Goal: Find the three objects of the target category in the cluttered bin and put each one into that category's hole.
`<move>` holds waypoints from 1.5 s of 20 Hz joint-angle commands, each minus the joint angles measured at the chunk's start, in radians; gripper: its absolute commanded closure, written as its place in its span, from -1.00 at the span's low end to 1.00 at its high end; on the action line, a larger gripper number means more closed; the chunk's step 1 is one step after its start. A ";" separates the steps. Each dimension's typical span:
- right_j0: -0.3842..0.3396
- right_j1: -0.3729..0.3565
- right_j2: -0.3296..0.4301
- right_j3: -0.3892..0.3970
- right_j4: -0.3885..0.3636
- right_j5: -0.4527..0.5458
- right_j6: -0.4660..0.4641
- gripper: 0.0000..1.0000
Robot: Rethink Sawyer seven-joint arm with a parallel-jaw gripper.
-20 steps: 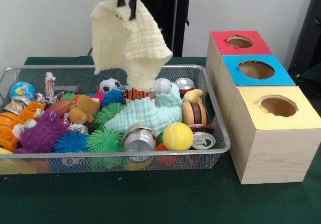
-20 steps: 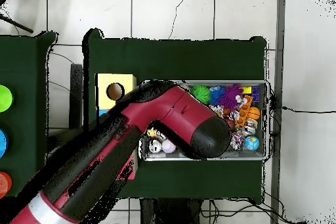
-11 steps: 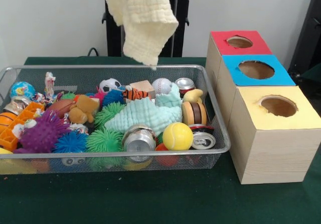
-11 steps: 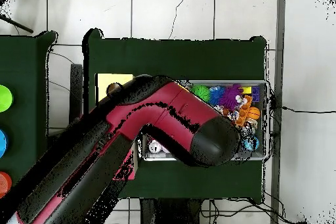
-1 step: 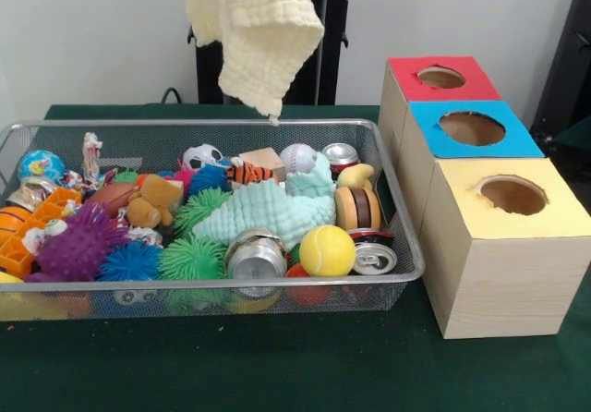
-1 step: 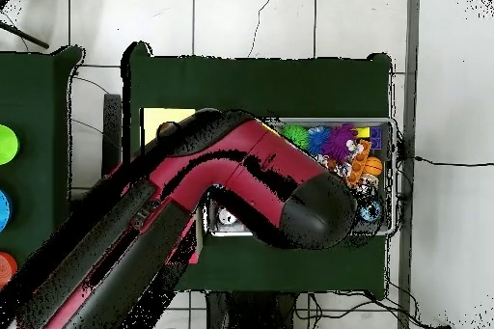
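One cream waffle-weave cloth point(image 5: 251, 29) hangs crumpled above the wire-mesh bin point(image 5: 392, 209), its top cut off by the frame edge. The end effector is hidden above it and beneath the red arm point(image 6: 222, 205) overhead; its opening cannot be told. Beside the bin stand wooden boxes with round holes: red point(image 5: 441, 77), blue point(image 5: 472, 127), yellow point(image 5: 513, 194).

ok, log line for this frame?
pincer: out of frame | load: cream cloth hanging above wire bin | mint cloth in bin | boxes: nothing dropped
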 commanded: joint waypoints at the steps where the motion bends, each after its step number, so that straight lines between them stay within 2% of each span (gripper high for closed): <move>1: -0.059 0.044 0.064 -0.061 0.048 -0.051 0.282 1.00; 13: -0.127 0.079 0.064 -0.063 0.012 0.025 0.134 1.00; 30: -0.196 0.082 0.135 -0.052 0.039 0.158 -0.060 1.00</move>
